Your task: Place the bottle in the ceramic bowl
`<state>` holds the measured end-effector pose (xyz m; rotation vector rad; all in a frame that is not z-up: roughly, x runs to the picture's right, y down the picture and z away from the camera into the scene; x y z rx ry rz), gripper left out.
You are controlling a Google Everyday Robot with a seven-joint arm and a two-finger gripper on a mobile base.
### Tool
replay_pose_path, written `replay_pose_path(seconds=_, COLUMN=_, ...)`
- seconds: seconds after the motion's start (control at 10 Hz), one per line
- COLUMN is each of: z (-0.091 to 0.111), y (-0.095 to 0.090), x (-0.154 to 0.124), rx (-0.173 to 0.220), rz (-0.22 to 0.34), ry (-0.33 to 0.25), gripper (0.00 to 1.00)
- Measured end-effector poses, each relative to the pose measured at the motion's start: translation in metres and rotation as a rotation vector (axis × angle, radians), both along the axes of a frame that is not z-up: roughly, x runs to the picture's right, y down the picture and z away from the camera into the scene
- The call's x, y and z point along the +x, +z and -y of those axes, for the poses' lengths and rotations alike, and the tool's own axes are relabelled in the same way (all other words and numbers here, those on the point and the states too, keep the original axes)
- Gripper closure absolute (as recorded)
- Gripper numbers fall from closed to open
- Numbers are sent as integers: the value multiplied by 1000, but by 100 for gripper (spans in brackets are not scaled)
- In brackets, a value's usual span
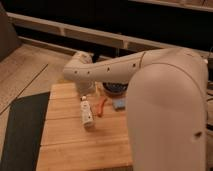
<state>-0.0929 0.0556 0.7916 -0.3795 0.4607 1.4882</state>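
Dark mat [22, 130] on plank floor [30, 70] at left. Then wooden table [65, 150]. Gripper [85, 90] hanging under arm [125, 70] over table's far side, just beyond bottle [86, 113]; can't tell whether fingers apart or together. Bottle upright on the wood. Orange scrap [102, 106] just right. Bowl [115, 88] farther right, half hidden by arm; blue pad [119, 104] just near it. Dark shelving, pale rails [100, 37] across far wall.
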Motion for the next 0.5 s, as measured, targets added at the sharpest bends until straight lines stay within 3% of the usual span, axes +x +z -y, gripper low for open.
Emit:
replay_pose_path(seconds=0.2, z=-10, y=20, x=-12, rx=-34, rz=23, ry=39, gripper=35)
replay_pose_path(seconds=0.5, z=-21, y=50, x=-36, rx=-71, rz=140, ry=116, gripper=35)
